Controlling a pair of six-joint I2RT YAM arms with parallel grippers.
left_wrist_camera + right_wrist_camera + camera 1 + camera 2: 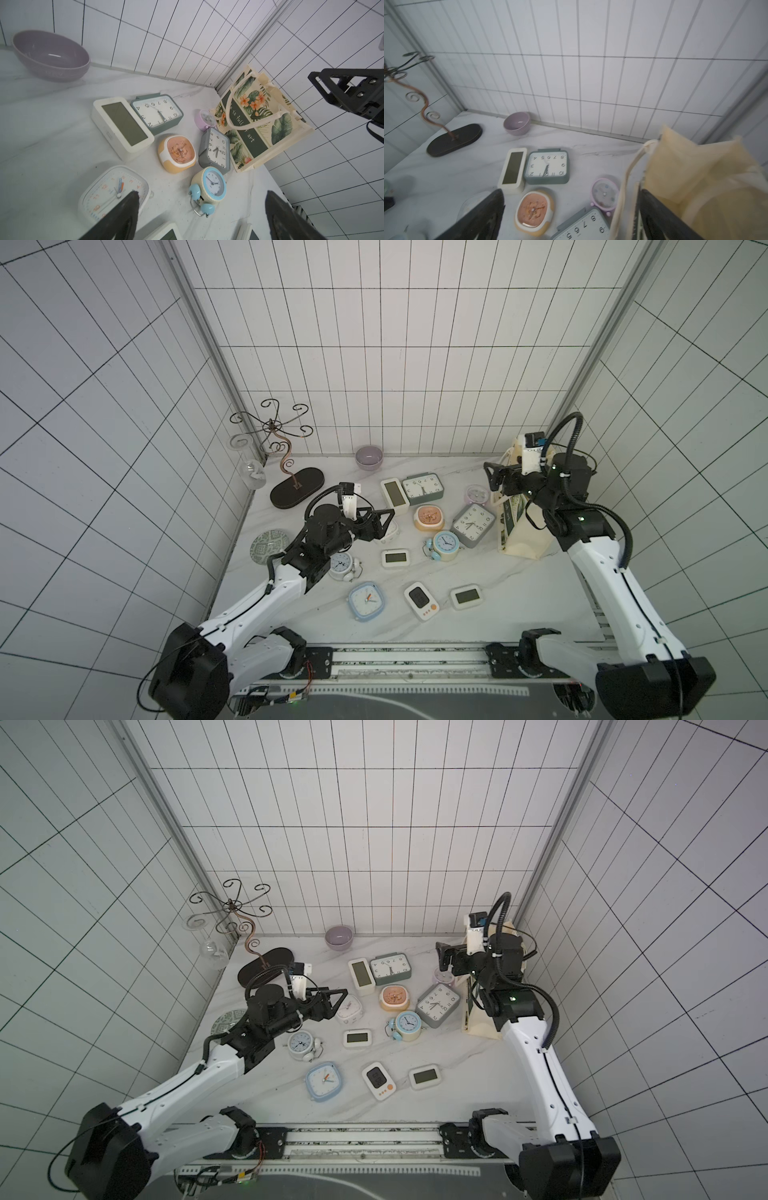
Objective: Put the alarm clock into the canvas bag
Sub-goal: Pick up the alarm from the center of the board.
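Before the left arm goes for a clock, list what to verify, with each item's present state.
1. Left arm's jaws open, empty: ok.
2. White rounded-square alarm clock with orange numerals lies face up under them: ok.
3. Right arm's jaws open, gripping nothing: ok.
4. Cream canvas bag with leaf print stands upright: ok.
5. Bag mouth free for a drop: ok, though the right arm covers it in both top views.

the right arm [557, 506] hides most of the canvas bag [519, 543] in both top views; its interior looks blurred.
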